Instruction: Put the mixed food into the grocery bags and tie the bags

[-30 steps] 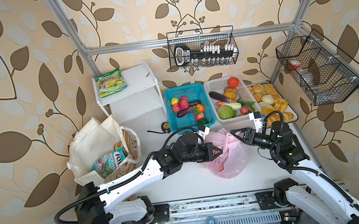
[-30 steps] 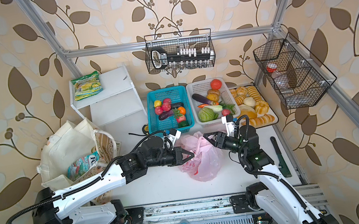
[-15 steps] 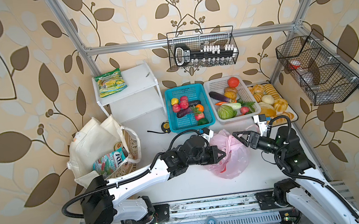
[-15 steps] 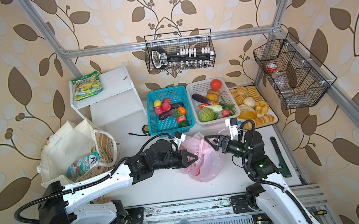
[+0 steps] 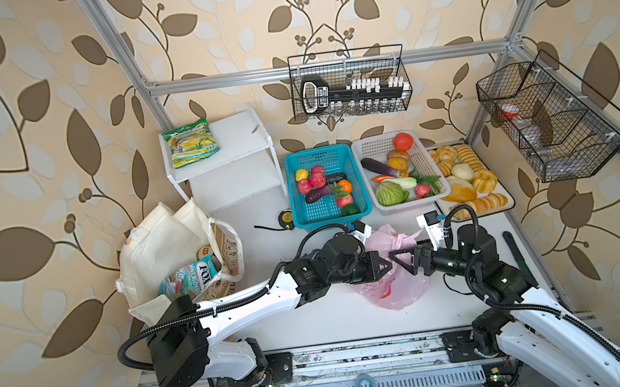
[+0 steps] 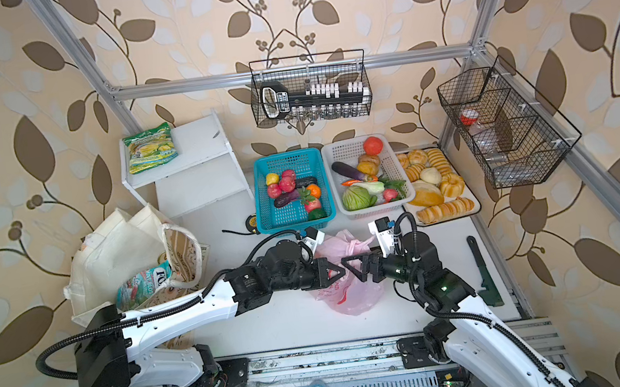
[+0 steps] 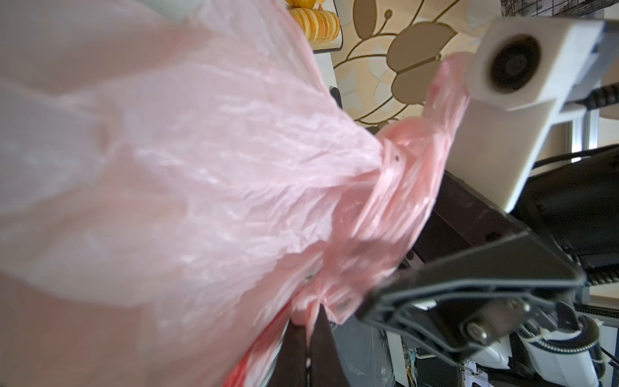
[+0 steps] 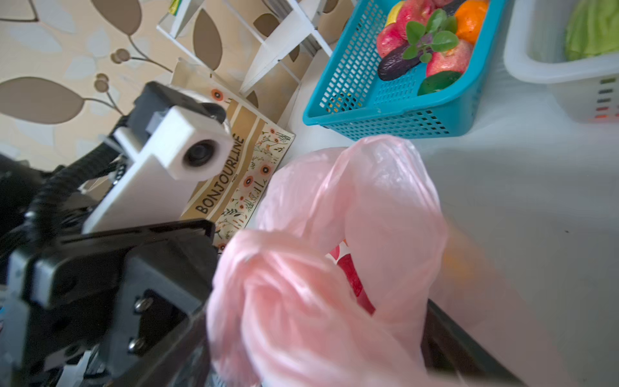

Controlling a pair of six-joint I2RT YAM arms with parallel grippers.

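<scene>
The pink bag point(image 5: 394, 293) lies just below centre in both top views, below the blue basket point(image 5: 325, 184). Your left claw point(image 5: 386, 264) is clamped on its twisted handle, and the right claw point(image 5: 400, 260) stands apart around loose film. It looks thin, light and slippery, so take the bunched handle, not the sheet.

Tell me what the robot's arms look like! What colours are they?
The left arm and right arm are white shells with chunky black joints. The left gripper and right gripper are black, with triangle-shaped fingers that have open middles. Black ribbed cables loop beside the arms, and a white boxy camera sits on each wrist.
</scene>
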